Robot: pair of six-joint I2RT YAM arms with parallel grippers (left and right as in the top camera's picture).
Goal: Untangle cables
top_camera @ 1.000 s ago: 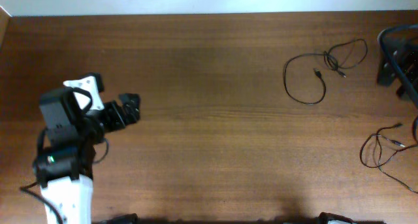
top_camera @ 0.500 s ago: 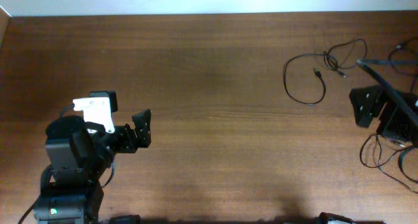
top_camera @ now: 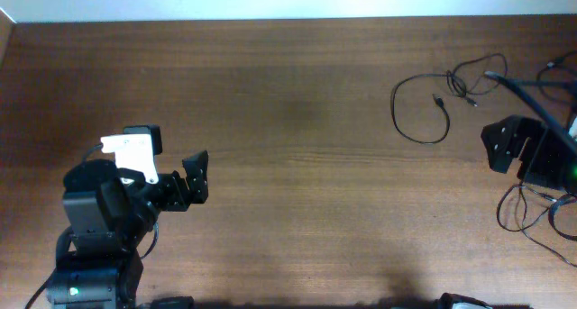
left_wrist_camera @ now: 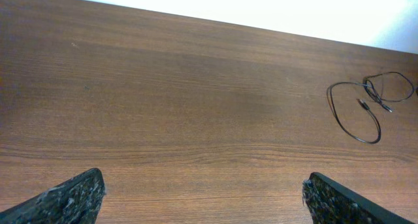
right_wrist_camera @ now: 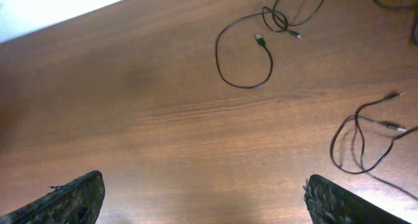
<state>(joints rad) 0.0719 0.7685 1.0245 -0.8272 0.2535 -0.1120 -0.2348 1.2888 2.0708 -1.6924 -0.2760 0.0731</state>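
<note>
One thin black cable [top_camera: 393, 109] lies in a loop at the back right of the table, with a small knot and plugs at its far end. It also shows in the left wrist view [left_wrist_camera: 328, 101] and the right wrist view [right_wrist_camera: 245, 87]. A second tangled thin cable [top_camera: 501, 210] lies at the right edge, partly under the right arm, and shows in the right wrist view [right_wrist_camera: 332, 149]. My left gripper [top_camera: 200, 177] is open and empty at the front left, far from both cables; its fingers frame bare wood [left_wrist_camera: 202, 188]. My right gripper [top_camera: 489, 147] is open and empty between the two cables [right_wrist_camera: 202, 188].
The wooden table [top_camera: 297, 120] ends at a pale wall along the back. Thicker black arm cables [top_camera: 532, 106] run over the right edge by the right arm. The left arm's base [top_camera: 90, 255] stands at the front left corner.
The left arm swung toward the front and its gripper turned right. The right arm came in from the right edge and now hovers between the two cables. The cables have not moved.
</note>
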